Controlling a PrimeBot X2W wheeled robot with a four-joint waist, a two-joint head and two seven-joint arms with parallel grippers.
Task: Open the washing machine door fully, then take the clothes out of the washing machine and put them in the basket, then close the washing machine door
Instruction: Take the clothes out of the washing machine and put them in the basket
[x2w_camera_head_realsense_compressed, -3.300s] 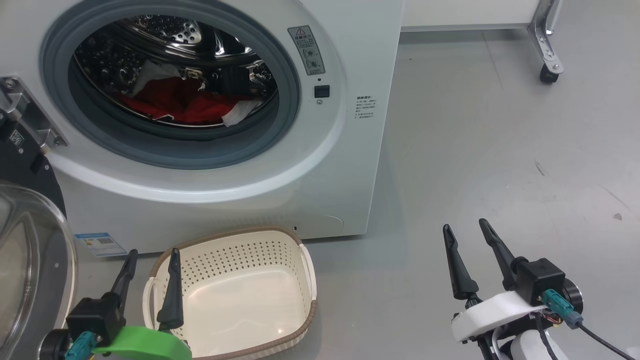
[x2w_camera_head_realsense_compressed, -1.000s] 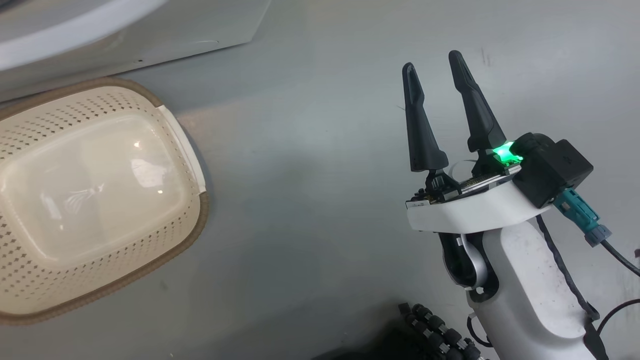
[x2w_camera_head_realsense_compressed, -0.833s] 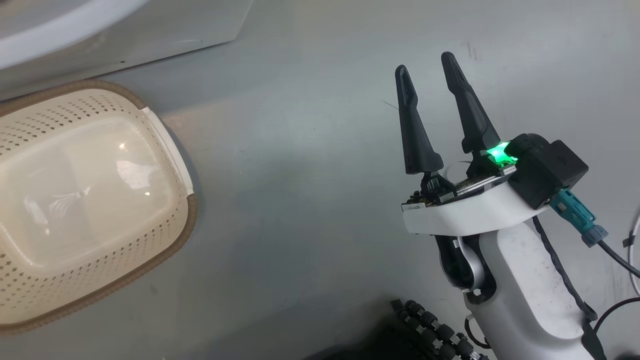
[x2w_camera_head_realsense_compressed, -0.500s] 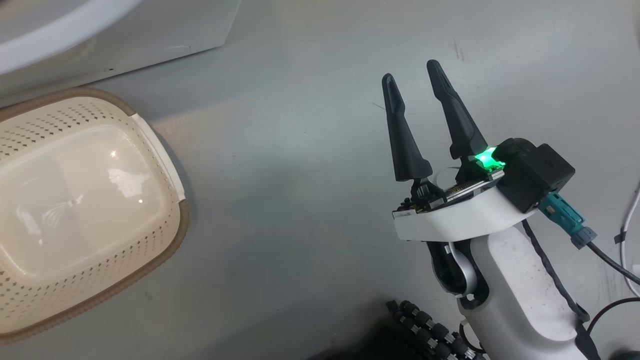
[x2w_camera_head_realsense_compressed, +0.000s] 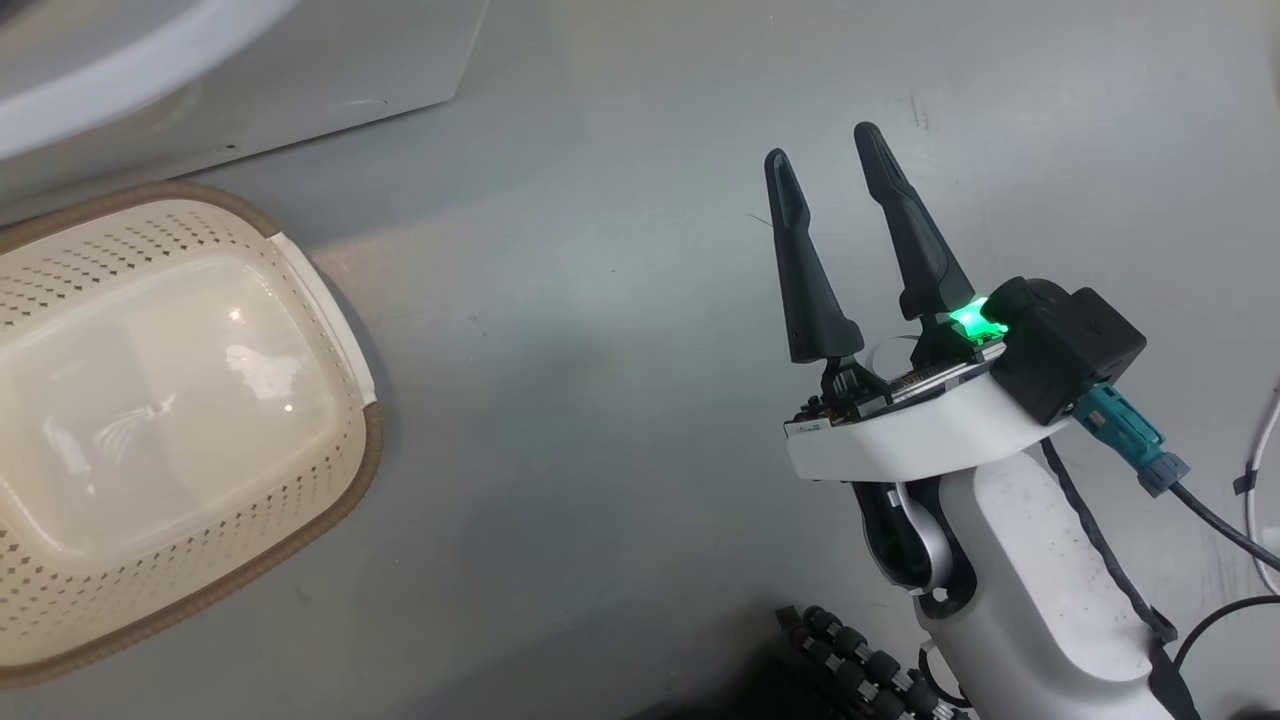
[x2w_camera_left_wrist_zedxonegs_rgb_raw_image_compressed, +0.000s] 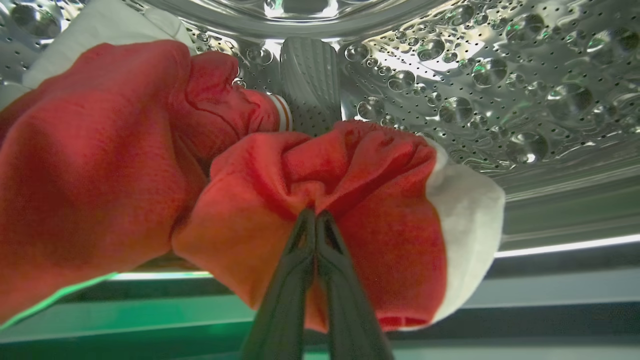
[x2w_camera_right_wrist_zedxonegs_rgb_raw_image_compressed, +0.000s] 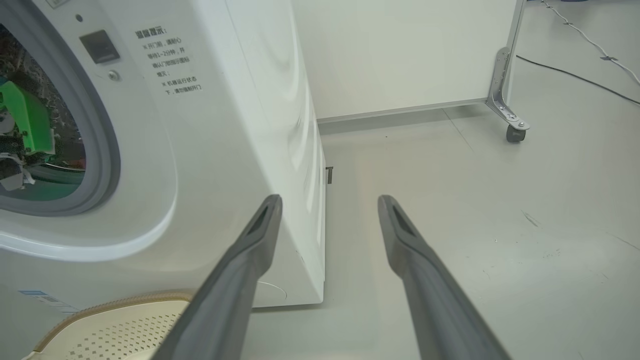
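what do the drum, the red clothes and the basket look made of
Washing machine drum: polished metal, probably steel; mirror glints, embossed bumps, tiny holes.
Clothes: soft matte fabric, seemingly knit; it bunches into folds.
Basket: glossy cream plastic, by its moulded perforations; brown rim looks woven, possibly moulded.

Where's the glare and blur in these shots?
Head view: bright reflections on the basket floor, and a green lamp glowing by the right gripper. Left wrist view: sparkling highlights across the drum; the left gripper looks soft, pinching the clothes. Right wrist view: fingers soft, washing machine sharp.
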